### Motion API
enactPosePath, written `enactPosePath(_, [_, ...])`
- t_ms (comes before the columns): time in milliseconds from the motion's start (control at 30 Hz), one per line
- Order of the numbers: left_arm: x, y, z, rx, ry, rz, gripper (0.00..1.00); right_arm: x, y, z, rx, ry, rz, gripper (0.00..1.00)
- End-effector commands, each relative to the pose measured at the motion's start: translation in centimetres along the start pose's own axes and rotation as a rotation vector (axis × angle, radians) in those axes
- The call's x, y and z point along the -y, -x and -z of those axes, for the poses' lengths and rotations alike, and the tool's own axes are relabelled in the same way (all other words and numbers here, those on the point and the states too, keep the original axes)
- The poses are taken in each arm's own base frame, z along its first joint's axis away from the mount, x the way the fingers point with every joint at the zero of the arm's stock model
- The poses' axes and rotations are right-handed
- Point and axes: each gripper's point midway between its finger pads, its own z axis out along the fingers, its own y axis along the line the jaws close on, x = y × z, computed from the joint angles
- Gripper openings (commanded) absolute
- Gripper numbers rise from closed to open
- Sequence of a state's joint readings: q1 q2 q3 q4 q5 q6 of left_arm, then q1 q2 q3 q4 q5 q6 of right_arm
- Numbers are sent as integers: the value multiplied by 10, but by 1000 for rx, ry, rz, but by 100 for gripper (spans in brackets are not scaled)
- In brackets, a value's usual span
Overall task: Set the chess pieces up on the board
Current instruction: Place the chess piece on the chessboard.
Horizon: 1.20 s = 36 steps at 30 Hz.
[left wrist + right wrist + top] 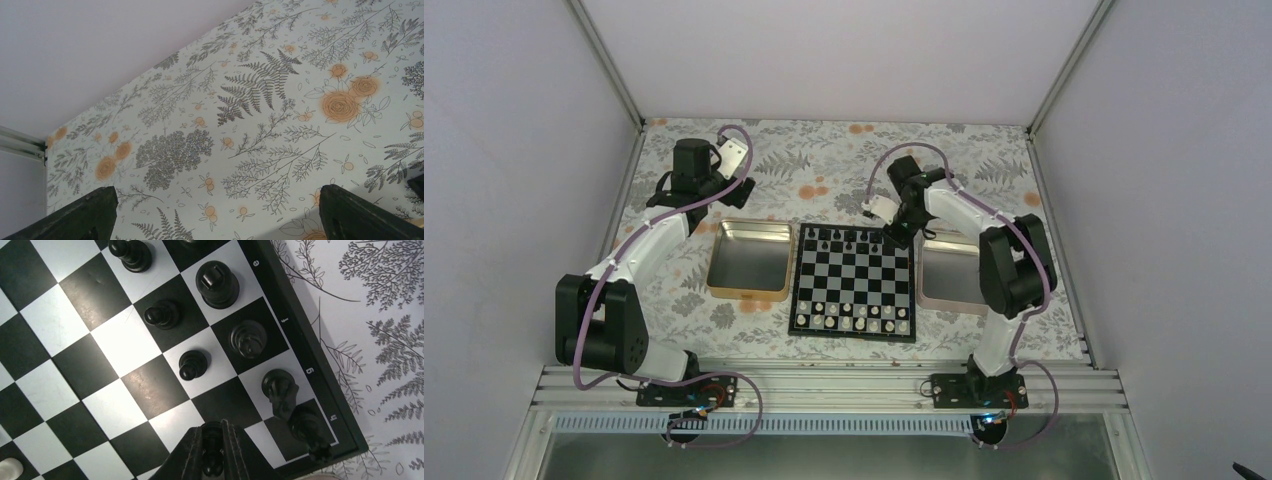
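The board (854,283) lies mid-table, with several black chess pieces (849,237) along its far edge and white pieces (852,318) on its near two rows. My right gripper (894,232) hangs over the board's far right corner. In the right wrist view the gripper (213,450) is shut on a black pawn (212,447) just above the board (310,347). Beyond it stand three black pawns (192,364), a bishop (247,338), a knight (280,390) and a rook (307,427). My left gripper (215,212) is open and empty over the floral cloth, far left of the board.
A gold tray (749,260) lies left of the board. A silver tray (949,275) lies right of it, partly under my right arm. White walls close in the back and both sides. The floral cloth (260,100) covers the table.
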State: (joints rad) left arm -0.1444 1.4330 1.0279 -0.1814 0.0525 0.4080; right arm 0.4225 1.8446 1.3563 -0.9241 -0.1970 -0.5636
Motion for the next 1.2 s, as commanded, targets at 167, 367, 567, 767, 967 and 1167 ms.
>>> enactPosePath(167, [-4, 11, 8, 31, 20, -7, 100, -3, 8, -15, 0, 23, 21, 13])
enactPosePath(367, [-3, 11, 8, 32, 15, -8, 100, -2, 9, -16, -2, 18, 21, 13])
enactPosePath(567, [-3, 11, 8, 34, 16, -9, 100, -1, 10, -15, -4, 16, 21, 21])
enactPosePath(767, [-3, 12, 9, 37, 15, -9, 100, 0, 14, 7, 25, -25, 21, 31])
enactPosePath(967, [-7, 15, 12, 41, 33, -11, 100, 8, -20, 84, 55, -164, -59, 34])
enactPosePath(1167, [-8, 14, 12, 39, 43, -11, 100, 46, -134, 116, -16, -286, -293, 38])
